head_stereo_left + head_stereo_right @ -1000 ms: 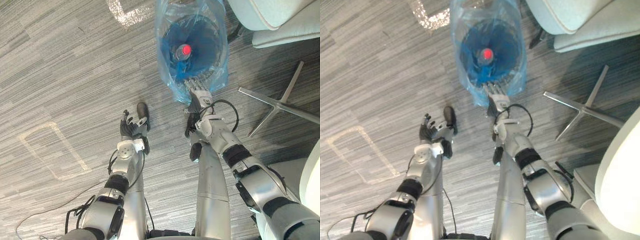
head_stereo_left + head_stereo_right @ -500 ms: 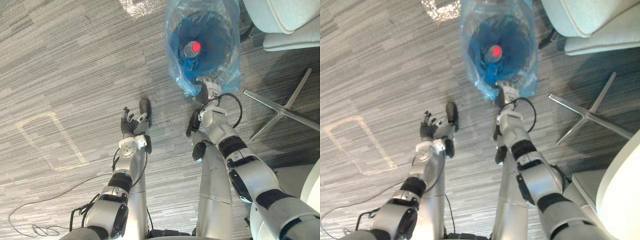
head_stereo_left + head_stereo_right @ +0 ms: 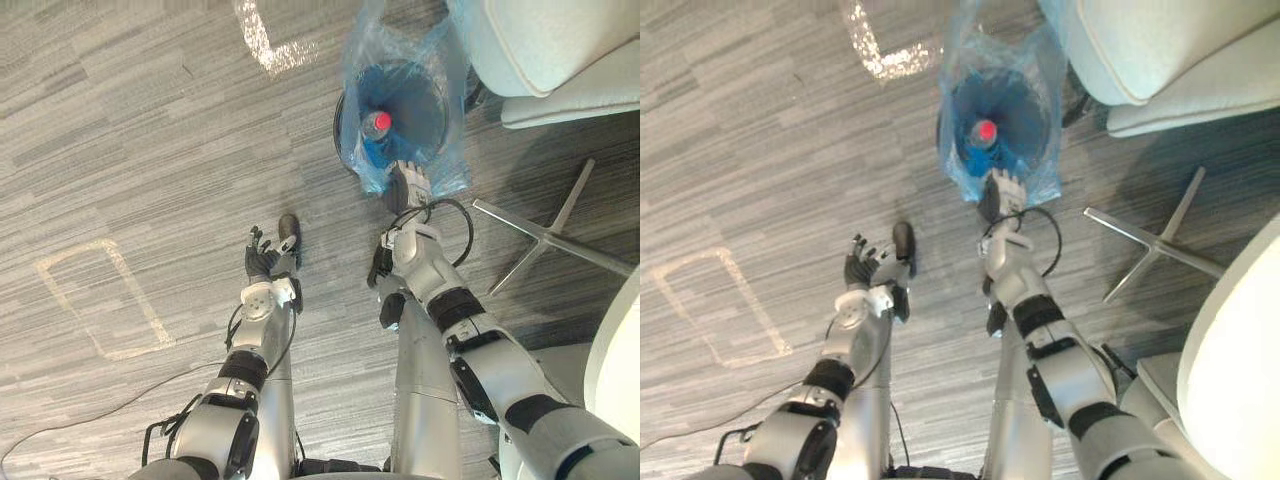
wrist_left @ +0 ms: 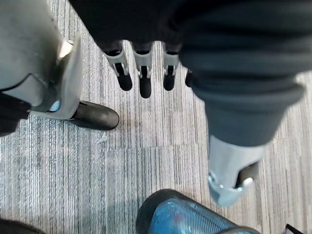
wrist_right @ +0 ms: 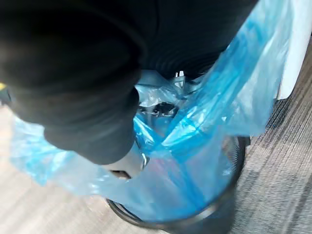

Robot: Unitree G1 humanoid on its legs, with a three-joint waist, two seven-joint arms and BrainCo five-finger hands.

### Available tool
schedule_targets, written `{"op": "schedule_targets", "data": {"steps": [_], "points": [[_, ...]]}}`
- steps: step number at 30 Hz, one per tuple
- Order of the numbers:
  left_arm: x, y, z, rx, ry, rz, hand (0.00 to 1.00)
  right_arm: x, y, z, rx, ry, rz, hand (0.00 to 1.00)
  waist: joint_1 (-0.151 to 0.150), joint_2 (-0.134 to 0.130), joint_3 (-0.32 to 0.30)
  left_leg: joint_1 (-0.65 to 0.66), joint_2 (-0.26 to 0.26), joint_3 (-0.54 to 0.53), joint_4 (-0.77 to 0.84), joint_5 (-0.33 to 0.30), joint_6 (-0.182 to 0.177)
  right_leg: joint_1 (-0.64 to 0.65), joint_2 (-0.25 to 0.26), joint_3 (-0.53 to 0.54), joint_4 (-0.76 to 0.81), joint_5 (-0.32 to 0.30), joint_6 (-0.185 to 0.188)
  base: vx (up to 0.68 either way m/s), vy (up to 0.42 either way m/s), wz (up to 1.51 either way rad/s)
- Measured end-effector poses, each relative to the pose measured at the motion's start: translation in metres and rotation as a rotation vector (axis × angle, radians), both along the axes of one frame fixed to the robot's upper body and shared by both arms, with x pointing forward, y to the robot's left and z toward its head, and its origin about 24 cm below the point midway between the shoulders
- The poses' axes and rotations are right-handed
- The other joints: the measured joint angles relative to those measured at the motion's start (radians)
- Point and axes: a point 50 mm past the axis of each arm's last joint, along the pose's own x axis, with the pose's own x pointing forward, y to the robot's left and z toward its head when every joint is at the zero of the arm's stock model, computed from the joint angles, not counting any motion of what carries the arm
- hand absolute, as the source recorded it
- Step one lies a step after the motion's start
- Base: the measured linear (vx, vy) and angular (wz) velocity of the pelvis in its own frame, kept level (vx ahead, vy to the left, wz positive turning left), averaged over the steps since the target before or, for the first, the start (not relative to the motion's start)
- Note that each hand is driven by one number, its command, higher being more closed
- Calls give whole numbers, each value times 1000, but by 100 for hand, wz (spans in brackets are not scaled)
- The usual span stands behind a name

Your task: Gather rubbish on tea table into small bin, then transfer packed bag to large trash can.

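The blue bag (image 3: 432, 150) sits inside a black bin (image 5: 204, 220) on the floor (image 3: 140, 150), beside a white chair (image 3: 545, 45); a red-capped bottle (image 3: 374, 130) lies in it; the right hand (image 3: 405, 186) holds the bag's near edge, fingers closed on the plastic; the left hand (image 3: 262, 264) hangs over the floor, fingers (image 4: 141, 80) straight and empty.

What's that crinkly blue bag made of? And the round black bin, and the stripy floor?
The see-through blue bag looks like thin glossy plastic film: it crinkles and shines. The round black bin has a smooth dark rim, plastic or metal, hard to tell. The grey striped floor looks like matt carpet, with fine fuzzy lines.
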Motion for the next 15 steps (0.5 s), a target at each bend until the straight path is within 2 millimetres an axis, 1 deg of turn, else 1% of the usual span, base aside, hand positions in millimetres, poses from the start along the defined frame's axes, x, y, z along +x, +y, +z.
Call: {"op": "schedule_targets", "data": {"steps": [4, 5, 6, 8, 10, 11, 12, 13, 14, 15], "points": [[-13, 5, -18, 22, 62, 6, 0, -17, 0, -25, 53, 40, 23, 100, -2, -2, -5, 128, -5, 11, -54, -6, 3, 123, 0, 1, -51, 3, 4, 17, -6, 3], [-20, 7, -28, 40, 104, 4, 0, -24, 1, -38, 89, 81, 27, 100, -2, -2, -5, 197, -10, 17, -86, -4, -1, 187, -2, 0, -75, 3, 4, 50, -25, 6], [-22, 7, -31, 41, 116, 4, 0, -26, 1, -42, 94, 90, 27, 100, -2, -2, -5, 215, -12, 18, -93, -2, -3, 205, -2, -1, -81, 3, 4, 50, -29, 7], [-35, 9, -46, 53, 170, 5, 0, -40, 3, -55, 130, 117, 37, 100, -3, -3, -9, 311, -16, 22, -135, 4, -10, 300, -2, -6, -119, 3, 4, 65, -36, 6], [-46, 11, -58, 54, 218, 7, 0, -50, 3, -62, 166, 134, 47, 100, -6, -8, -43, 355, -19, 22, -159, 5, -13, 346, -1, -11, -146, 3, 4, 90, -46, 6], [-53, 12, -65, 68, 250, 3, 0, -56, 5, -66, 198, 146, 61, 100, -8, -16, -59, 396, -21, 23, -180, 8, -16, 387, -1, -14, -165, 3, 5, 101, -45, 5], [-56, 12, -68, 70, 263, 2, 0, -59, 7, -68, 206, 151, 67, 100, -10, -20, -62, 421, -23, 23, -189, 8, -17, 410, -1, -15, -174, 3, 5, 101, -44, 6], [-64, 12, -74, 82, 289, -7, 0, -65, 10, -73, 214, 167, 83, 100, -13, -26, -71, 469, -24, 22, -210, 9, -18, 462, 0, -20, -197, 3, 5, 77, -35, 6], [-74, 12, -83, 92, 321, -22, 0, -73, 13, -79, 219, 189, 104, 100, -16, -38, -105, 506, -28, 24, -236, 9, -19, 498, 1, -23, -222, 3, 6, 69, -31, 5], [-77, 11, -85, 97, 330, -28, 0, -76, 14, -81, 222, 196, 108, 100, -17, -42, -116, 515, -29, 26, -244, 10, -20, 506, 1, -23, -228, 3, 6, 78, -24, 4]]}}
